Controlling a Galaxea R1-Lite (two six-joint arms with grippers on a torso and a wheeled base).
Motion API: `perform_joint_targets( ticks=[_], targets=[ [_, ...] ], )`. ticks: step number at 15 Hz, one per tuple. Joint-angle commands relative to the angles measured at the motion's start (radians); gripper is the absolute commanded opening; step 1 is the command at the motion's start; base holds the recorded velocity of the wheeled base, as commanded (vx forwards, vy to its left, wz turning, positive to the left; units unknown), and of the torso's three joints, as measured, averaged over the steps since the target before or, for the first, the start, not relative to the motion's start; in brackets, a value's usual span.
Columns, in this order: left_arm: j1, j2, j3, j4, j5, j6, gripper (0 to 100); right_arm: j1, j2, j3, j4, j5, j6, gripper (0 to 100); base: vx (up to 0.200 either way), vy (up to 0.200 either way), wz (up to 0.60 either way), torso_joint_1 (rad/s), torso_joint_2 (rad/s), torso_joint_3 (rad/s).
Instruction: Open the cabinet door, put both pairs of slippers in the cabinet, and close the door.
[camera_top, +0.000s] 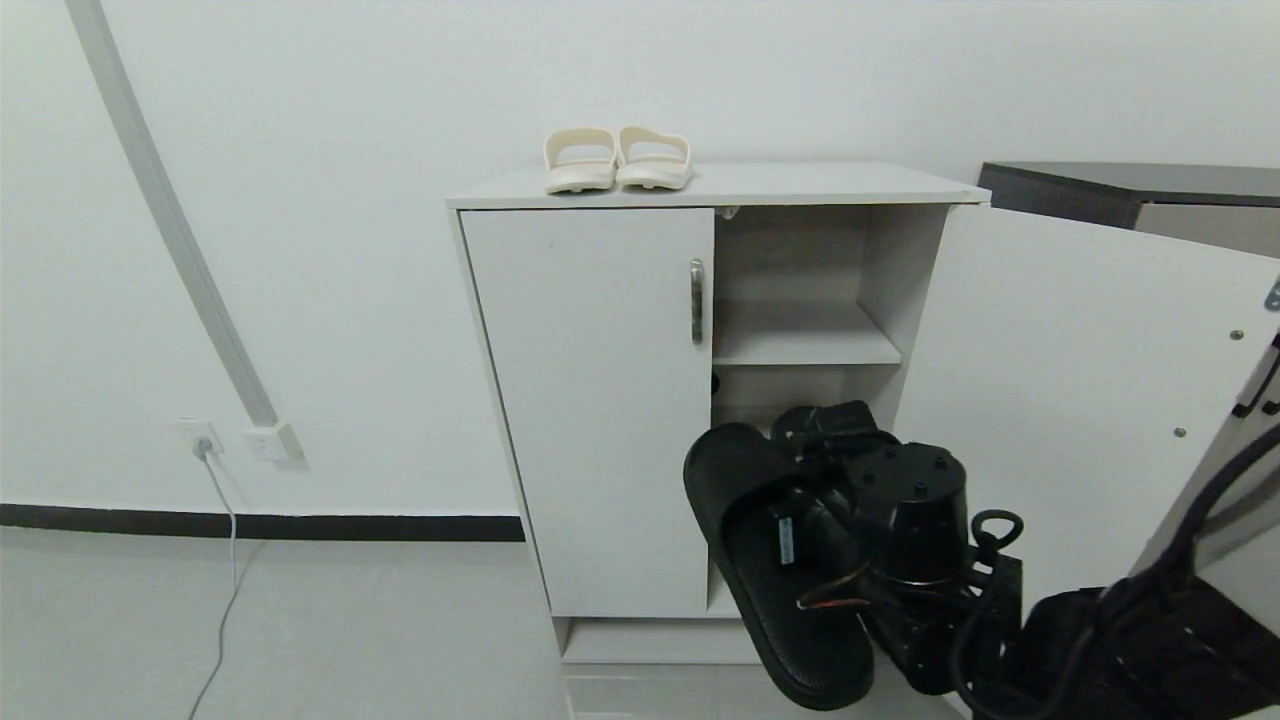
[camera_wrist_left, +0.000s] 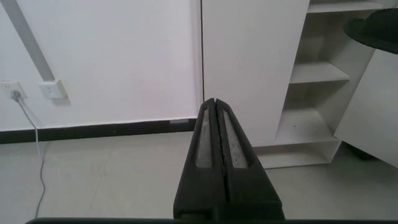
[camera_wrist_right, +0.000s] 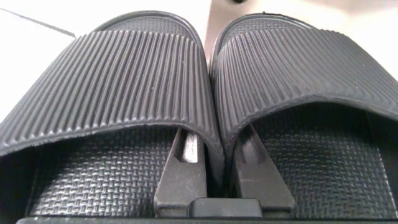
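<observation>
Our right hand (camera_wrist_right: 216, 155) grasping 2 black ribbed rubber slippers (camera_top: 780, 590) before the open white cabinet (camera_top: 590, 400); our left hand (camera_wrist_left: 215, 109) clenched, empty.

Left gripper (camera_wrist_left: 215, 111) fully closed; right gripper (camera_wrist_right: 216, 142) clamped on black slippers (camera_top: 770, 590).

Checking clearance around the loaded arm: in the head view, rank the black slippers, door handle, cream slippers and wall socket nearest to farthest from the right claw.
1. black slippers: gripped in the right claw.
2. door handle: on the shut left door.
3. cream slippers: on the cabinet top.
4. wall socket: far left.
</observation>
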Motion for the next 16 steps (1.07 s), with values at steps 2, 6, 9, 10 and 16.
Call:
perform_joint_targets(
  ticks=[2,6,9,10,16],
  targets=[
    [0.001,0.002,0.0,0.0,0.0,-0.001,0,0.012,0.183,-0.122,-0.013,-0.142,0.023,0,0.0,0.0,0.0,0.0,0.0,0.0],
    [0.001,0.002,0.0,0.0,0.005,-0.001,0,-0.029,0.249,-0.186,-0.048,-0.215,0.026,0,0.0,0.0,0.0,0.0,0.0,0.0],
    [0.001,0.002,0.0,0.0,0.005,-0.001,0,-0.045,0.264,-0.188,-0.047,-0.215,0.032,0,0.0,-0.2,0.0,0.001,0.0,0.002],
    [0.001,0.002,0.0,0.0,0.005,-0.001,0,-0.046,0.264,-0.186,-0.047,-0.215,0.043,0,0.0,-0.2,0.0,0.002,0.0,0.002],
    [0.001,0.002,0.0,0.0,0.006,-0.01,0,-0.063,0.287,-0.191,-0.048,-0.204,0.046,0,0.0,-0.067,0.0,0.001,0.0,0.003]
  ],
)
